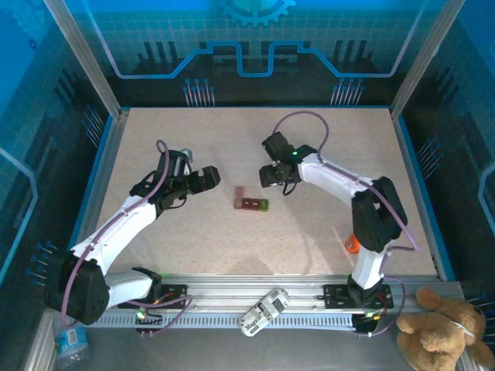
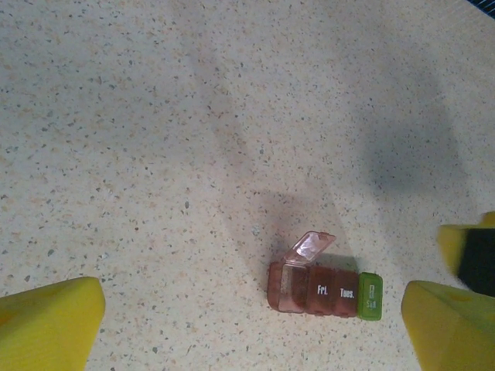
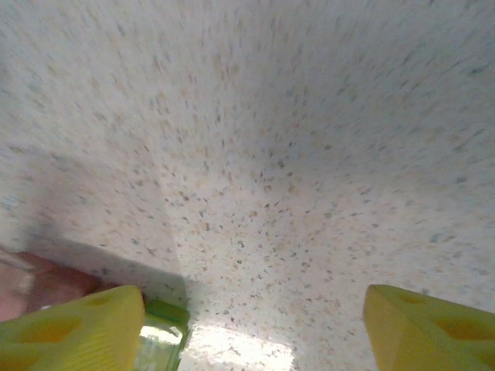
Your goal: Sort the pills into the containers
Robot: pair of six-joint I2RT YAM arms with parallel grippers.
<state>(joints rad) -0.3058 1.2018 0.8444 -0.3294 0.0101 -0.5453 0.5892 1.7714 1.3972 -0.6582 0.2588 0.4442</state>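
Observation:
The containers (image 1: pixel 252 204) lie mid-table: a short dark red strip with a green end (image 2: pixel 370 296). In the left wrist view the containers (image 2: pixel 321 290) have the leftmost lid (image 2: pixel 308 247) standing open, and that compartment looks bare. My left gripper (image 1: pixel 207 179) hovers to their left, open, with yellow fingertips (image 2: pixel 46 321) wide apart and nothing between them. My right gripper (image 1: pixel 275 176) hangs just above and right of the strip, open over bare table. Its left fingertip (image 3: pixel 73 328) sits beside the green end (image 3: pixel 164 334). The pills are out of view.
An orange bottle (image 1: pixel 351 245) stands by the right arm's base. A white remote-like device (image 1: pixel 263 311) lies on the front rail, with a plush toy (image 1: pixel 445 334) at the bottom right. The speckled table (image 1: pixel 325 147) has raised blue edges.

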